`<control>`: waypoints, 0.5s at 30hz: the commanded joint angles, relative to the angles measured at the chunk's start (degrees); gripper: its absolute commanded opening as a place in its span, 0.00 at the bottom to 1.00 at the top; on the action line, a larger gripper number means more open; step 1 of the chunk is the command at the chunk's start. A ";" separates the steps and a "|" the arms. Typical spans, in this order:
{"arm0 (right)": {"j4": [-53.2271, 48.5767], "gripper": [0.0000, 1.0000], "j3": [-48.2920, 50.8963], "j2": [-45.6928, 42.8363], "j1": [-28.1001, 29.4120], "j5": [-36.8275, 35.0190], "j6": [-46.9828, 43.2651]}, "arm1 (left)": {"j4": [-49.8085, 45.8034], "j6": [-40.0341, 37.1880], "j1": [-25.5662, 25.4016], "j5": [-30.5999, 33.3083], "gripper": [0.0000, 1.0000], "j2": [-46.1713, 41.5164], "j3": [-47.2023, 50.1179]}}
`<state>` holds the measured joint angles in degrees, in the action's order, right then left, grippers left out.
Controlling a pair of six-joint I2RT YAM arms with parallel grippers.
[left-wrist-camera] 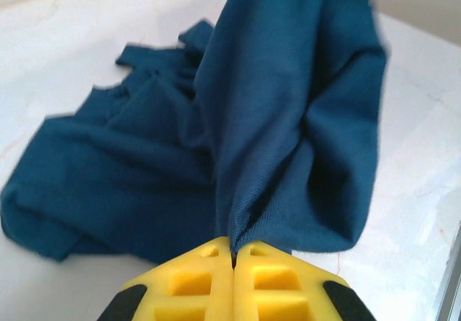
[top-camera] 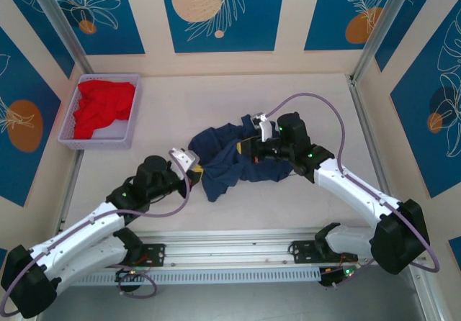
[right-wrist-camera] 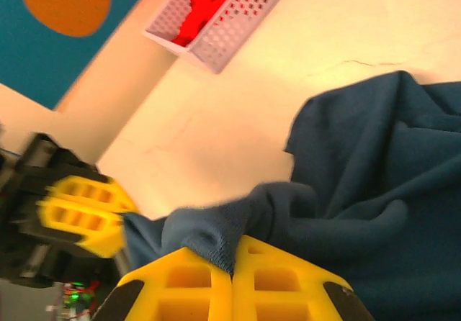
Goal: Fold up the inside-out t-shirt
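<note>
Both grippers are pinching the inside-out t-shirt (top-camera: 229, 155), which is crumpled; fold not yet begun.
T-shirt is lying bunched between the two grippers on the table (top-camera: 180, 98), w/ a strip sagging from one to the other. Its bulk is sitting beyond the left gripper (left-wrist-camera: 233, 247) tips, to their right. Its jaws are pressing together on a raised fabric ridge. The right gripper (right-wrist-camera: 234, 260) is clamping a rolled edge, jaws together on cloth. Judgement: both bites look thin, so draw apart slowly and level to spread the cloth flat before folding; a jerk risks slip. Basket (top-camera: 97, 145) w/ red garment (top-camera: 104, 105) is sitting well beyond the left gripper.
</note>
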<state>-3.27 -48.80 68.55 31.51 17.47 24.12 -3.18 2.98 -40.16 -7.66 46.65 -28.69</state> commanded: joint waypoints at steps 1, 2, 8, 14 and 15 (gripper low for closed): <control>4.16 0.00 1.75 -0.51 -0.50 6.85 4.55 | -1.81 1.85 0.52 3.28 0.00 0.51 -0.24; 4.08 0.00 1.72 -0.35 -0.48 7.42 4.41 | -2.81 1.85 0.58 3.35 0.07 0.77 -1.16; 2.57 0.00 1.77 -0.53 -1.51 8.45 4.89 | -4.27 3.33 -0.37 0.30 0.45 1.22 -6.95; -0.46 0.00 0.23 0.58 -2.75 7.96 9.29 | -5.89 1.02 -6.54 1.96 0.47 4.10 -12.69; -0.76 0.00 0.14 0.74 -2.92 8.01 9.81 | -5.83 0.44 -7.96 3.01 0.47 4.43 -13.43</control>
<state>-2.44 -47.48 68.71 29.08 24.05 31.09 -7.81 5.39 -45.04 -6.09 50.28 -39.29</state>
